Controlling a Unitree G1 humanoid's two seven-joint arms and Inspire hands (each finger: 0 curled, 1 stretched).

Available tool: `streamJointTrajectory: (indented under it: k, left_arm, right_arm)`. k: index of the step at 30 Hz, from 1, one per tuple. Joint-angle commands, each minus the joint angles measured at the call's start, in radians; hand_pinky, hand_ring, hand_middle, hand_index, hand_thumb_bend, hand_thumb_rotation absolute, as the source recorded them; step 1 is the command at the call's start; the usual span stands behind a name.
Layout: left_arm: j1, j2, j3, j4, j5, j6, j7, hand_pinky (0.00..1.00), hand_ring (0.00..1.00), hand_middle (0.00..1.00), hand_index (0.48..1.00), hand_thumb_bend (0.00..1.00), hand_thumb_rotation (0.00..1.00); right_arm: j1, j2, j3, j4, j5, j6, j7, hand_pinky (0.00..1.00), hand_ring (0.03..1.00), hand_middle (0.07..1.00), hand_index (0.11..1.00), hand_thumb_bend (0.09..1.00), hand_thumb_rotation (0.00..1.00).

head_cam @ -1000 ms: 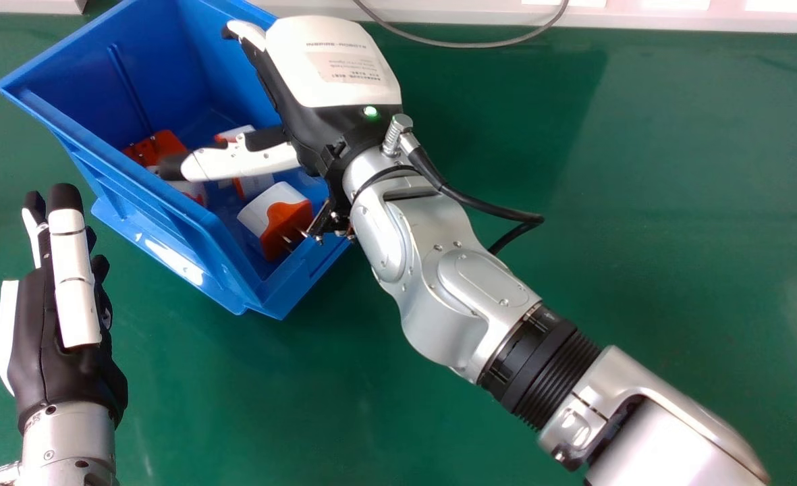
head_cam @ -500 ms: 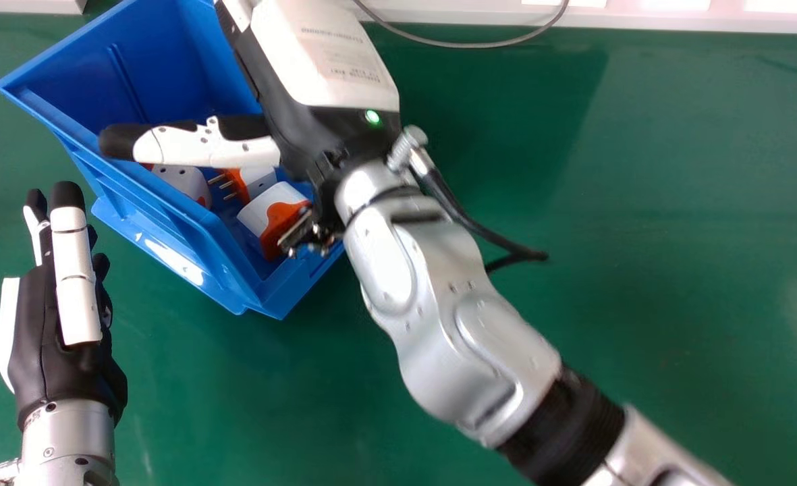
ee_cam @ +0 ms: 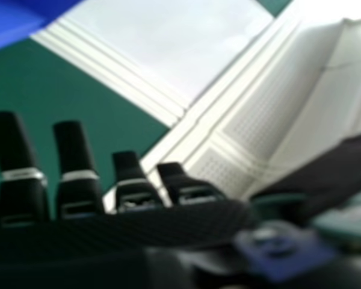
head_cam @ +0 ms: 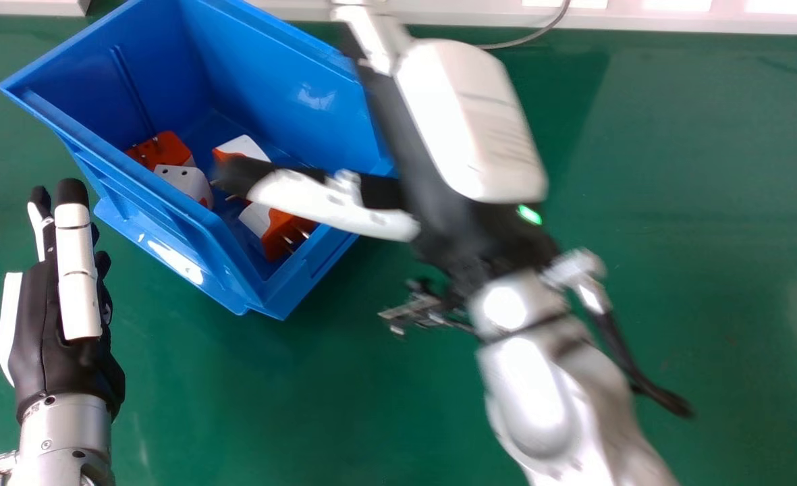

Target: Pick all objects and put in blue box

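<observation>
My right hand is over the right edge of the blue box in the head view, its fingers straight and its thumb stretched across the box. In the right hand view the fingers of my right hand are extended with nothing held. Inside the box lie several white and orange plug adapters: an orange one, a white one with holes, another partly behind the thumb, and one with pins near the front corner. My left hand rests open at the lower left, beside the box.
The green table spreads to the right of the box. A grey cable and a white ledge run along the far edge. A corner of the blue box shows in the right hand view.
My right hand has swung to the right and toward the robot, away from over the box, uncovering more of its inside. The left hand has barely moved.
</observation>
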Motion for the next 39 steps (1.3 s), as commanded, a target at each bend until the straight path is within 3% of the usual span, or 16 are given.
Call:
streamJointTrajectory:
  k: [1,6,11,17,23,32,39]
  left_arm:
    - [-0.002,0.016,0.007,-0.003,0.008,-0.025,-0.008,1.00,1.00,1.00,1.000,0.60,1.00]
    - [0.007,0.021,0.008,-0.006,0.018,-0.026,-0.010,1.00,1.00,1.00,1.000,0.59,1.00]
    - [0.014,0.025,0.012,0.000,0.026,-0.038,-0.016,1.00,1.00,1.00,1.000,0.60,1.00]
    - [0.033,0.026,0.016,0.001,0.031,-0.057,-0.023,1.00,1.00,1.00,1.000,0.60,1.00]
    - [0.043,0.027,0.017,0.011,0.032,-0.077,-0.022,1.00,1.00,1.00,1.000,0.60,1.00]
    - [0.060,0.018,0.013,0.009,0.027,-0.092,-0.023,1.00,1.00,1.00,1.000,0.60,1.00]
    - [0.092,0.013,0.016,-0.002,0.018,-0.111,-0.033,1.00,1.00,1.00,1.000,0.59,1.00]
  right_arm:
    - [0.085,-0.027,-0.059,-0.084,0.045,-0.071,-0.027,0.78,0.923,0.962,0.982,0.516,0.98]
    - [0.276,-0.021,-0.196,-0.156,0.213,-0.128,-0.019,0.90,0.992,0.997,0.999,0.515,1.00]
    - [0.386,0.013,-0.318,-0.174,0.415,-0.150,0.018,0.93,0.998,1.000,1.000,0.511,1.00]
    - [0.438,0.011,-0.439,-0.187,0.564,-0.150,0.082,0.96,1.000,1.000,1.000,0.568,1.00]
    - [0.452,-0.011,-0.498,-0.193,0.615,-0.131,0.151,0.97,1.000,1.000,1.000,0.607,1.00]
    - [0.455,-0.027,-0.555,-0.206,0.679,-0.102,0.229,0.96,1.000,1.000,1.000,0.583,1.00]
    - [0.463,-0.035,-0.619,-0.201,0.771,-0.087,0.284,0.95,1.000,1.000,1.000,0.554,1.00]
